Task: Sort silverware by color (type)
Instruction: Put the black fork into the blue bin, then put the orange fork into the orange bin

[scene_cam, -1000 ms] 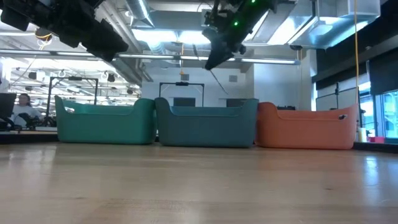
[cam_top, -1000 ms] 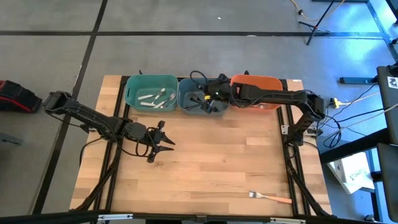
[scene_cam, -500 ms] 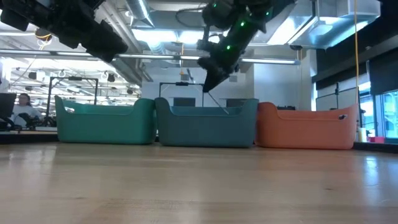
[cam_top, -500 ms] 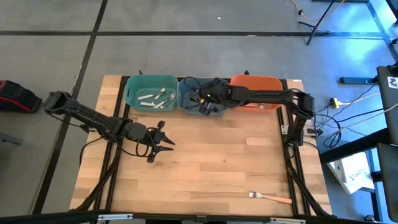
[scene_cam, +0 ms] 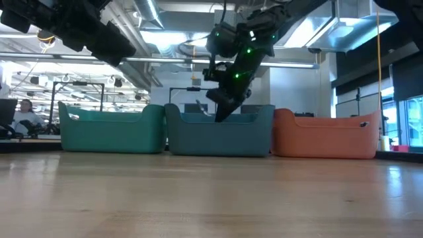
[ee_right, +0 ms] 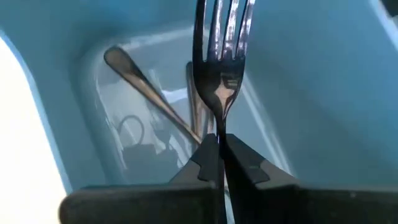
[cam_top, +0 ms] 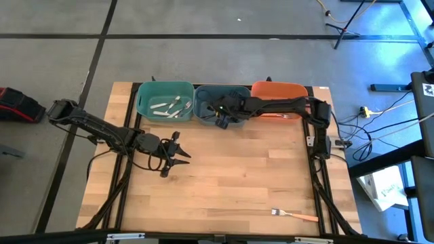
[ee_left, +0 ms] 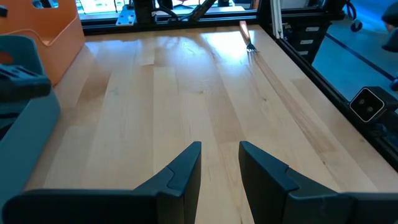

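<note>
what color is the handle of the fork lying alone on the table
Orange; the fork shows best in the high view, near the table's front edge.

Wooden plank bench [cam_top: 224, 183] seen from above, framed by dark rails. Along its far edge stand three bins in a row, touching side by side: a teal bin [cam_top: 142, 102] on the left, a blue-grey bin [cam_top: 200, 112] in the middle and an orange bin [cam_top: 278, 87] on the right. Near the front right corner lies an orange-handled fork [cam_top: 295, 215], flat on the wood, well apart from the bins.

No text, label, brand, number or sign can be read anywhere in these views.
</note>
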Robot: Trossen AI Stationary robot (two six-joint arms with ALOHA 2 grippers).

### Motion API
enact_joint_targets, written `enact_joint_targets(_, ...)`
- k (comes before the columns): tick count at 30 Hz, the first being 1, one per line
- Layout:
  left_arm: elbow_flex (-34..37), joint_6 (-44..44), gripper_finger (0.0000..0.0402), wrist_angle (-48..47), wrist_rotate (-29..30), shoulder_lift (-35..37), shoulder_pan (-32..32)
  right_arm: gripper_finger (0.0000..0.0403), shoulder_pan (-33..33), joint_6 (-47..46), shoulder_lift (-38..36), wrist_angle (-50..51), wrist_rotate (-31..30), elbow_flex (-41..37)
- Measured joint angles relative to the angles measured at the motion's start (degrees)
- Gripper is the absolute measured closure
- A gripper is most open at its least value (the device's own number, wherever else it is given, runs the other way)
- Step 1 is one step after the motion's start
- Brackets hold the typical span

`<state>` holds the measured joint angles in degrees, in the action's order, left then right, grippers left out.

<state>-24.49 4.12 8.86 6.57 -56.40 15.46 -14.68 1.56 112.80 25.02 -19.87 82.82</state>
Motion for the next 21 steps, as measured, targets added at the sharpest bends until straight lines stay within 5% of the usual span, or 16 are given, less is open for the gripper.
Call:
enact_joint_targets(10, 0.0, 0.0, 0.0298, -0.2, 0.0, 0.0, 0.0, 0.0311, 0.7, -2.5, -0.4, 0.7, -0.6, 0.8)
enact_joint_targets(21, 0.0, 1.6, 0.0298, -0.7, 0.0, 0.0, 0.0, 0.0241, 15.0, -8.2, -13.1, 26.0, 3.7, 6.6)
